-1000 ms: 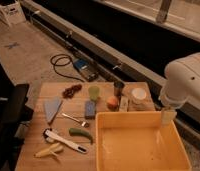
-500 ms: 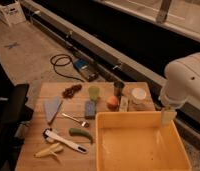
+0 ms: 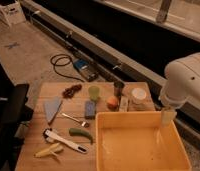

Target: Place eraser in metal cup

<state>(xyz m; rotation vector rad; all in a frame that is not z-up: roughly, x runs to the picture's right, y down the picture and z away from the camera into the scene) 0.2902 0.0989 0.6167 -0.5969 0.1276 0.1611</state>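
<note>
Reaching step, by the look of it; nothing grasped yet. Gripper (image 3: 166,117) spread and empty, over the far right corner of the bin (image 3: 135,145), well right of the eraser (image 3: 124,103). Eraser flat on the table (image 3: 73,160), just right of the orange (image 3: 112,102), just near of the metal cup (image 3: 118,88). Next, probably: swing left, drop, pinch across the narrow width. Count: one eraser, one metal cup, one green cup (image 3: 94,92), one white container (image 3: 138,95), one blue block (image 3: 90,108).
</note>
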